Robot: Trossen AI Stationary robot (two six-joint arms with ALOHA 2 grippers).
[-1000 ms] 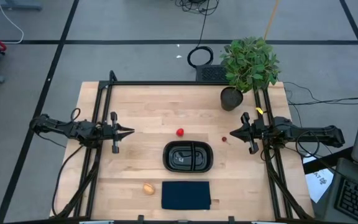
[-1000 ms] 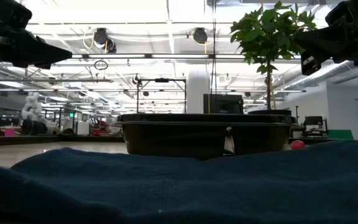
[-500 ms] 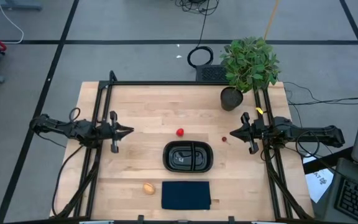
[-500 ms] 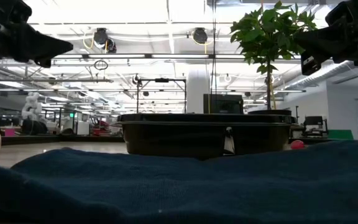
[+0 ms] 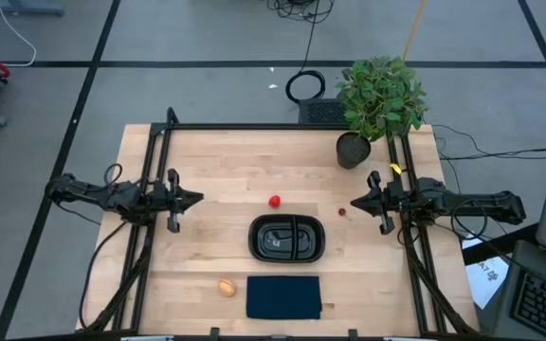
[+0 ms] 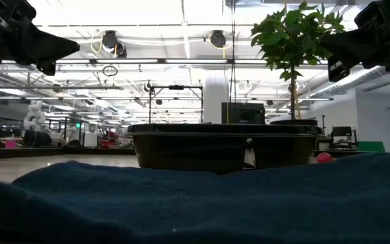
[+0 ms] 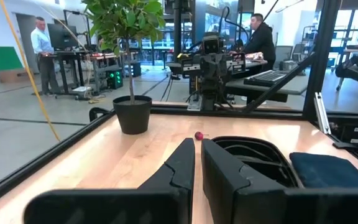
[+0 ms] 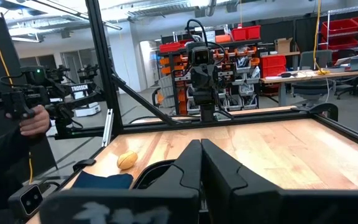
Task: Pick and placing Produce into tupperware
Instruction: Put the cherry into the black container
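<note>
The black two-compartment tupperware (image 5: 287, 238) sits at the table's middle. The bright red ball (image 5: 274, 201) lies just beyond its far rim. The tiny dark red piece (image 5: 342, 212) lies to the tupperware's right. The tan-orange ball (image 5: 227, 287) lies near the front edge, also in the right wrist view (image 8: 127, 160). My left gripper (image 5: 200, 198) is shut, held above the table's left side, pointing at the red ball. My right gripper (image 5: 354, 203) is shut, above the right side, close to the dark red piece. One small red piece (image 7: 198, 135) shows past my left fingertips.
A flat dark blue rectangle (image 5: 283, 296) lies at the front edge, right of the tan-orange ball. A potted green plant (image 5: 379, 99) stands at the far right corner. A black frame (image 5: 159, 133) edges the table. People stand in the room beyond.
My left gripper has risen a little, still shut. Nothing else has moved.
</note>
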